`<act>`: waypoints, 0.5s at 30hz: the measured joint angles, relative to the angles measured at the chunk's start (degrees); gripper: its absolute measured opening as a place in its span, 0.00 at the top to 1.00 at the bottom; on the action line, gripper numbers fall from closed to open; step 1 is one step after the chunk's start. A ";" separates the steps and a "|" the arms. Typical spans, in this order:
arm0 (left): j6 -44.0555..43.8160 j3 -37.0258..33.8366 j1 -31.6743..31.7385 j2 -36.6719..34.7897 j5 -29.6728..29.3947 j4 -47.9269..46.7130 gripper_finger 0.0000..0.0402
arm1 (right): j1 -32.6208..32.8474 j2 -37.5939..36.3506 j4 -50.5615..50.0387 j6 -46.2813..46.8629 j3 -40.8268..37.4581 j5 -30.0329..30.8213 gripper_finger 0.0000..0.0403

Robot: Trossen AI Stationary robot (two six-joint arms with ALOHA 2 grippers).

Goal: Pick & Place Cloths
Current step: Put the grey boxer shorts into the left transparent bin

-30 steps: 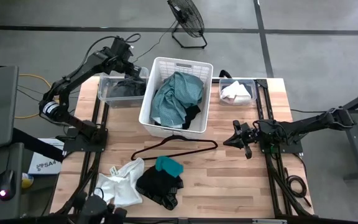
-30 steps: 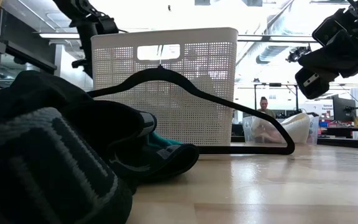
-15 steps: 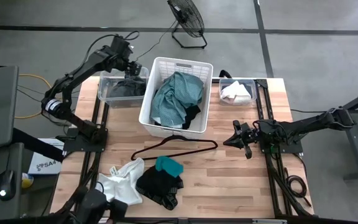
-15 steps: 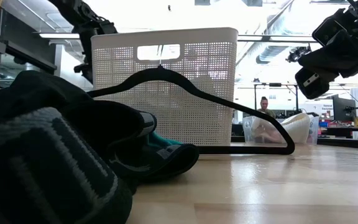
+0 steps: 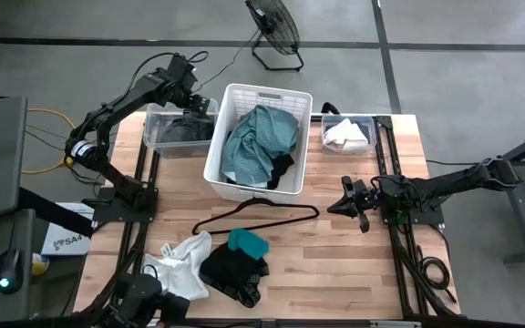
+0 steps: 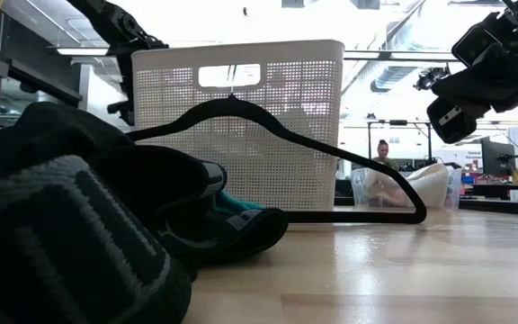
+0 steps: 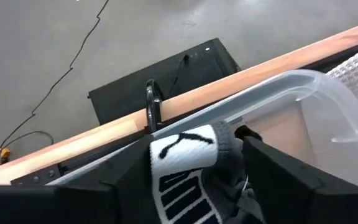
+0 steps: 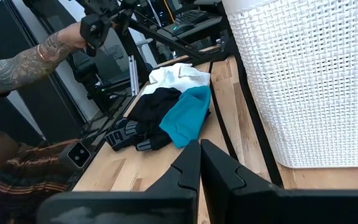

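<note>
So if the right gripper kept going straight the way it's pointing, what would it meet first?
Probably the bright teal cloth in the pile beside the white laundry basket; the right gripper is shut and aims there, though depth is unclear.

I can read only one marking: "SA4" on the white box (image 5: pixel 62 239) lying on the floor beside the wooden surface (image 5: pixel 335 264), seen from above. The sock's white emblem carries no letters I can make out.
</note>
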 joint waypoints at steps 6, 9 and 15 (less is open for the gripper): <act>1.53 0.04 0.00 -0.04 0.57 -2.72 0.69 | 0.02 -0.02 -0.01 0.00 -0.02 0.00 0.99; 3.12 0.02 -0.04 -0.28 1.99 -4.18 0.86 | 0.02 -0.02 0.00 0.00 -0.02 0.00 0.99; 5.24 0.02 -0.02 -1.64 2.12 -8.57 0.97 | 0.01 -0.01 -0.01 0.00 0.00 0.00 0.99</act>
